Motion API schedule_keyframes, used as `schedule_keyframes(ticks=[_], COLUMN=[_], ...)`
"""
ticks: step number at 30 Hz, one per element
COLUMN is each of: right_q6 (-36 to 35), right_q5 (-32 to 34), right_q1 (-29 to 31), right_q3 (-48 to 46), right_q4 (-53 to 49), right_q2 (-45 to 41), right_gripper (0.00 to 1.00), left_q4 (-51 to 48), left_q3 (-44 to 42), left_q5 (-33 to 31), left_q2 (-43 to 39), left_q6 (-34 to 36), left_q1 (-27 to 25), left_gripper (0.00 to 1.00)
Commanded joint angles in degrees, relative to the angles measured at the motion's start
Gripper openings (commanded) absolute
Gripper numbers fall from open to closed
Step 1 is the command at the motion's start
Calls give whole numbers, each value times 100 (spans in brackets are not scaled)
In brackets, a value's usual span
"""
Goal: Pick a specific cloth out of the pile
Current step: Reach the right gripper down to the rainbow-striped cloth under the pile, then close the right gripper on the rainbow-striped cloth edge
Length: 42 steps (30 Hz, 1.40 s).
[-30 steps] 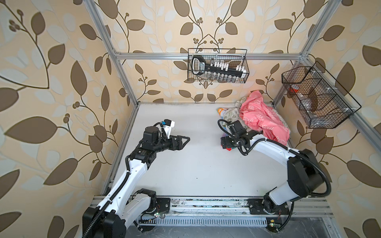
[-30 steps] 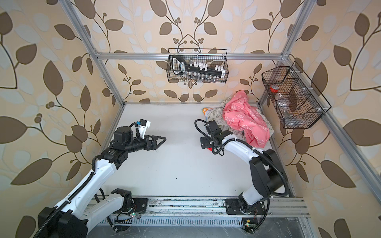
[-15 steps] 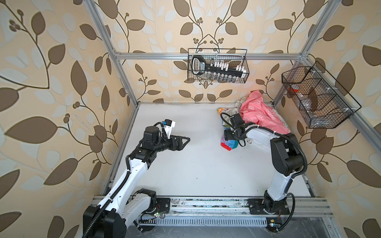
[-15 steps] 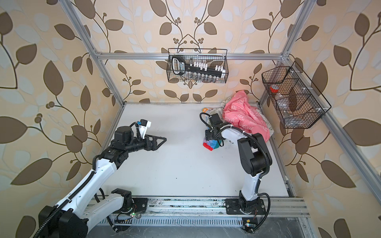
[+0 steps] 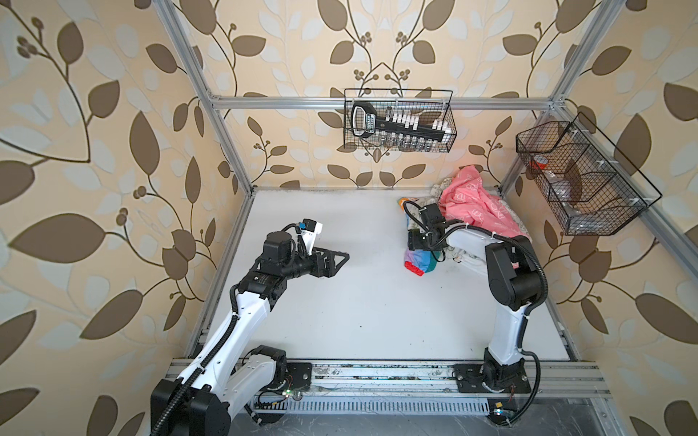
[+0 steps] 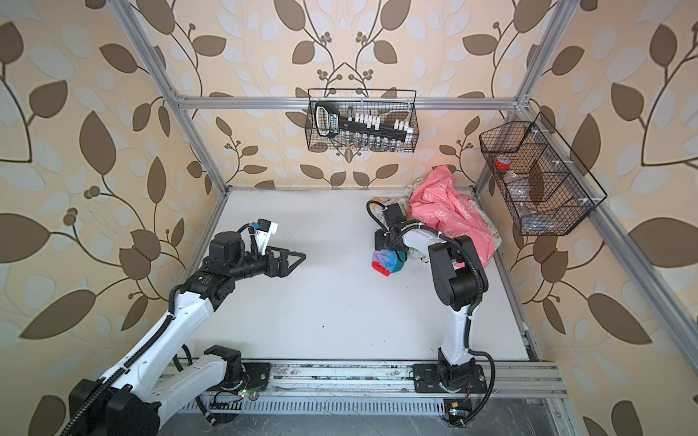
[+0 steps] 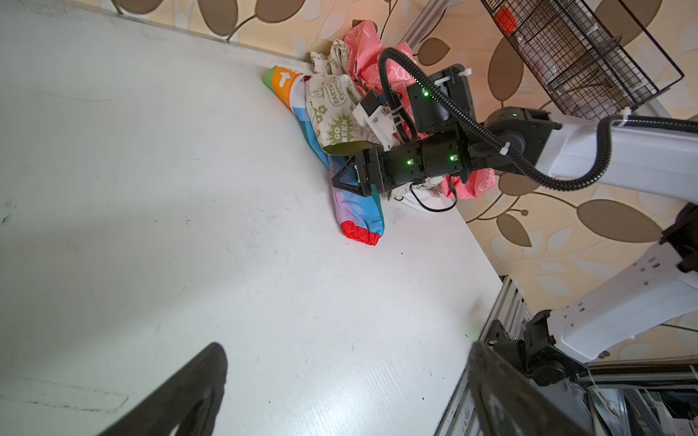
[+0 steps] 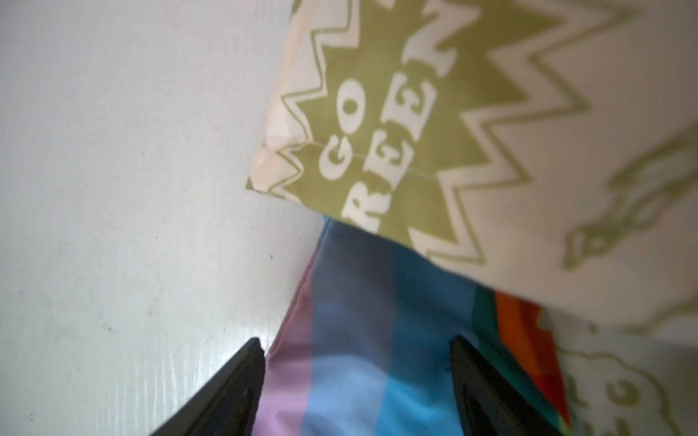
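You see a white table (image 5: 359,321) closed in by beige wallpaper (image 5: 94,113) with brown leaves. Behind the table a black wire basket (image 5: 396,91) hangs on the aluminium frame (image 5: 283,101); right of the table hangs a second wire basket (image 5: 604,215).

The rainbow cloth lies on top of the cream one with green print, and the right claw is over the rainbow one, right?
Not quite: the cream cloth lies on top of the rainbow cloth, as the right wrist view shows. The right gripper is indeed over the rainbow cloth.
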Motion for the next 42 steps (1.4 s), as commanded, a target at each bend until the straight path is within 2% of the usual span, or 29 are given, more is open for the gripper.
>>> schedule_keyframes(ticks=[1, 7, 16, 24, 27, 30, 36, 39, 42], right_q6=[23, -109, -18, 31, 17, 19, 21, -4, -64], right_q5=[217, 650, 432, 370, 372, 305, 295, 335, 440], right_q1=[-27, -53, -119, -68, -47, -45, -5, -4, -5], right_q3=[306, 508, 617, 688, 691, 688, 653, 650, 584], right_q4=[-32, -141, -86, 6, 9, -11, -61, -126, -169], right_q2=[88, 198, 542, 679, 778, 910, 932, 847, 601], right_gripper=[80, 81, 79, 74, 65, 53, 21, 0, 0], left_q4=[104, 103, 94, 94, 94, 86, 78, 62, 33], left_q3=[72, 65, 48, 39, 38, 38, 30, 32, 47], left_q5=[217, 217, 176, 167, 158, 158, 149, 141, 125], left_q2=[-105, -121, -156, -192, -200, -216, -240, -248, -272], left_q6=[174, 199, 205, 229, 238, 245, 261, 268, 288], left_q1=[-75, -84, -92, -101, -101, -101, -110, -110, -110], left_gripper=[98, 98, 98, 98, 98, 98, 99, 99, 99])
